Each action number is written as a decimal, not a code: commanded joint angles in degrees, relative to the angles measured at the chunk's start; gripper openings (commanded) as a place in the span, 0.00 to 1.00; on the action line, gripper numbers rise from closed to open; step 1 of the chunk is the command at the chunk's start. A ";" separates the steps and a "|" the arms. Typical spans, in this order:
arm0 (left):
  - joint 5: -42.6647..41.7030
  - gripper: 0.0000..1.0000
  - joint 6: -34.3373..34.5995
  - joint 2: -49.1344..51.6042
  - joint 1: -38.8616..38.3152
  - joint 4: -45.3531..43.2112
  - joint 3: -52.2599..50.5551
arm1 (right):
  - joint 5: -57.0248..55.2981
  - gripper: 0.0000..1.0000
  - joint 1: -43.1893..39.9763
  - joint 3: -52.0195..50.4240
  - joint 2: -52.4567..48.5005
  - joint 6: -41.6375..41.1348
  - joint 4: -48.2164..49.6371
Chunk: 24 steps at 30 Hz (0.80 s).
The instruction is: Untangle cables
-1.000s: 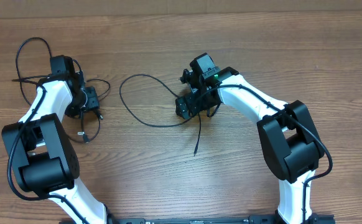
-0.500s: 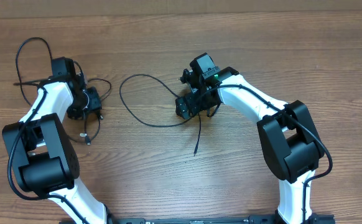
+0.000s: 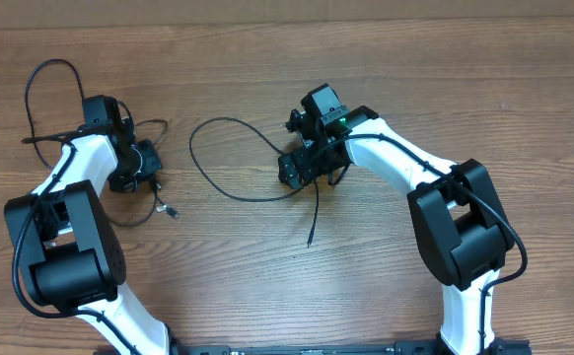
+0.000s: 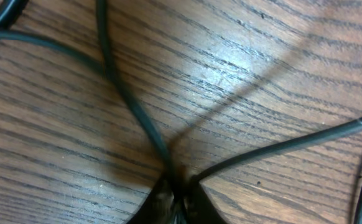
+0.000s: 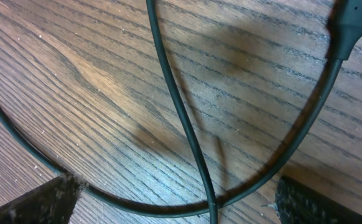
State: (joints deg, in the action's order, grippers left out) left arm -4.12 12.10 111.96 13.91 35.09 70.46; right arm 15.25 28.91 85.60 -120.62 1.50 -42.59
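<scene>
One thin black cable [image 3: 38,77] loops at the far left and runs under my left gripper [image 3: 141,166], with its plug end [image 3: 172,211] lying free below. In the left wrist view the left gripper [image 4: 180,202] is shut, pinching cable strands [image 4: 128,99] where they meet. A second black cable [image 3: 208,173] curves from mid-table to my right gripper [image 3: 302,170], and a straight tail [image 3: 312,222] hangs toward me. In the right wrist view the right gripper [image 5: 181,196] is open, with two crossing strands [image 5: 175,99] lying between its fingers and a dark plug [image 5: 349,25] at the top right.
The wooden table [image 3: 465,79] stretches bare to the right and front. Both arm bases stand at the near edge, with thicker black robot wires [image 3: 514,247] running along the arms.
The left gripper has shifted slightly right with its cable. The cable's free plug end has swung to the right and up, from below the gripper. The right arm has not moved.
</scene>
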 commanded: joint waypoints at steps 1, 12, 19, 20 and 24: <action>-0.44 0.04 0.33 -0.63 -0.11 0.20 -1.09 | 0.46 1.00 0.00 -0.63 -0.26 -0.02 0.33; -5.49 0.04 -7.37 -2.69 -0.11 1.84 1.92 | 0.48 1.00 0.00 -0.63 -0.26 -0.02 0.33; 6.84 0.04 -7.43 -11.69 -0.11 3.80 1.95 | 0.46 1.00 0.00 -0.63 -0.26 -0.02 0.33; 8.76 0.04 -7.41 -13.42 -0.11 4.31 1.95 | 0.48 1.00 0.00 -0.63 -0.26 -0.02 0.33; 16.06 0.04 -5.46 -19.15 -0.11 5.51 1.95 | 0.48 1.00 0.00 -0.63 -0.26 -0.02 0.33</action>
State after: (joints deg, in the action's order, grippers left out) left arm 4.14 5.85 96.47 13.91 40.32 70.81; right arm 15.22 28.91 85.60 -120.62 1.50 -42.57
